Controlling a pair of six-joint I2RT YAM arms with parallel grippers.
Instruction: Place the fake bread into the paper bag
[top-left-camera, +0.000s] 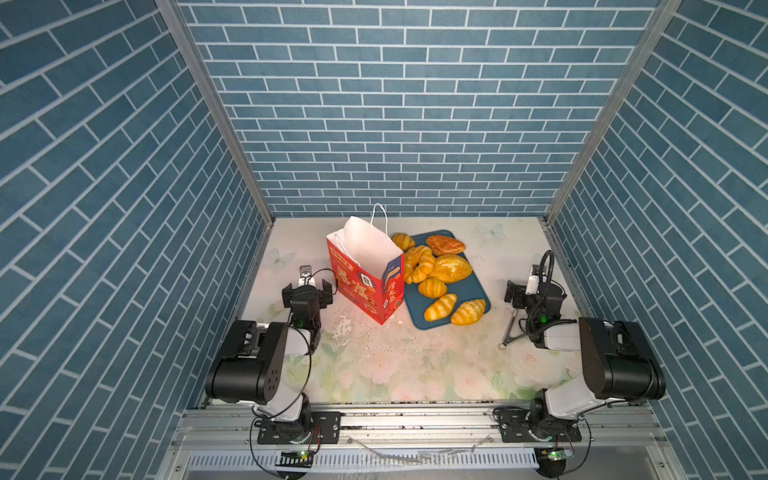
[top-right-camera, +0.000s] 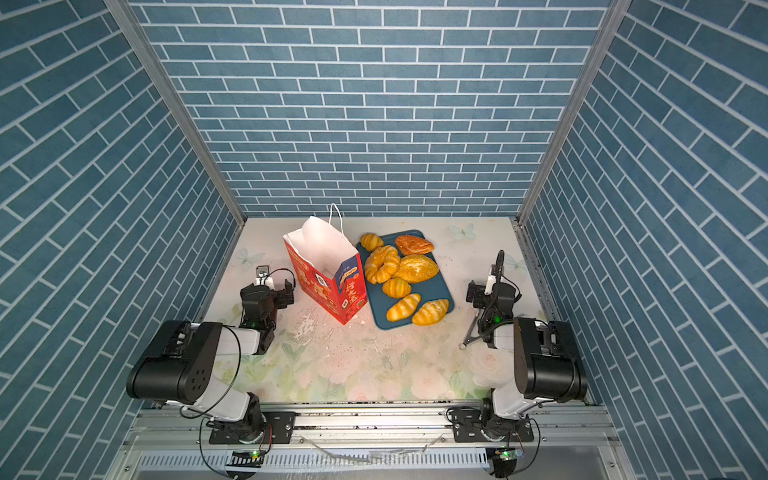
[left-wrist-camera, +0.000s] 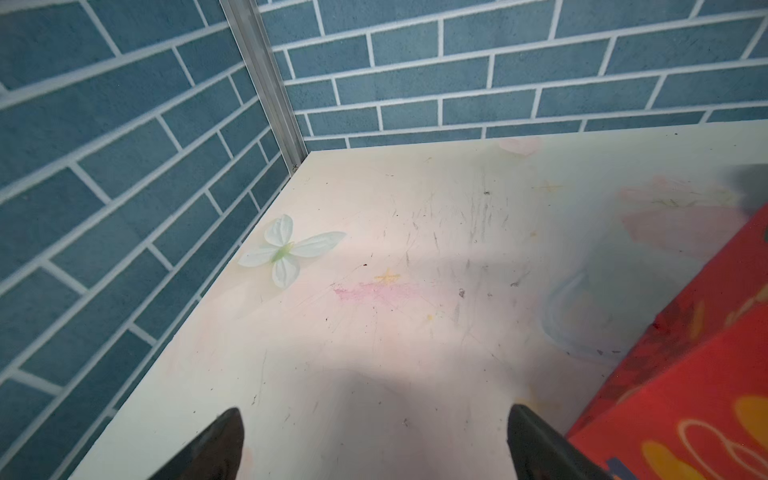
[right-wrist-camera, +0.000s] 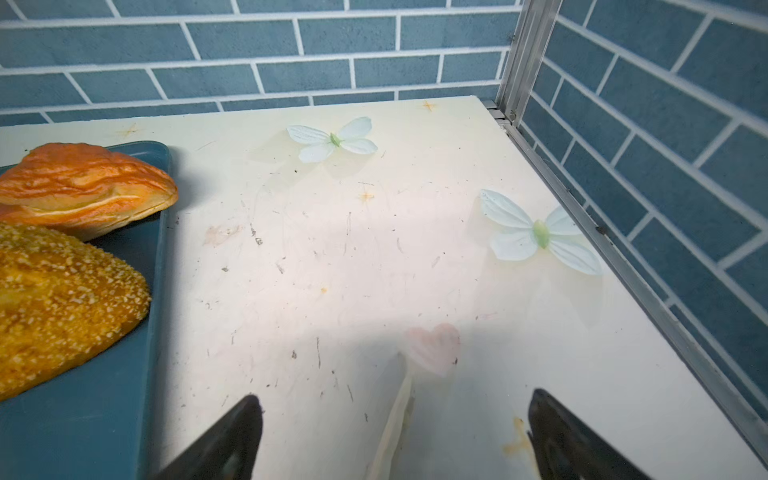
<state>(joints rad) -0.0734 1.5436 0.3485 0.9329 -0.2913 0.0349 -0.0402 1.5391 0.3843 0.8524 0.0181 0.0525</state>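
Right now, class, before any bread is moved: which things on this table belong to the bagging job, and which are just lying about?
Belong to the job:
- fake bread, all seven pieces
- paper bag, standing open

Just lying about:
- teal tray, only holding the bread
- metal tool, on the right

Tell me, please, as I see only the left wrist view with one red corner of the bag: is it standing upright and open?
Observer: Yes, the paper bag stands upright, mouth open, white inside.
Operator: Thank you. What is left to pack?
Observer: Seven pieces of bread lie on a teal tray, right of the bag in both top views.
Operator: And my other arm?
Observer: The right tool is open and empty, over bare table beside the tray.
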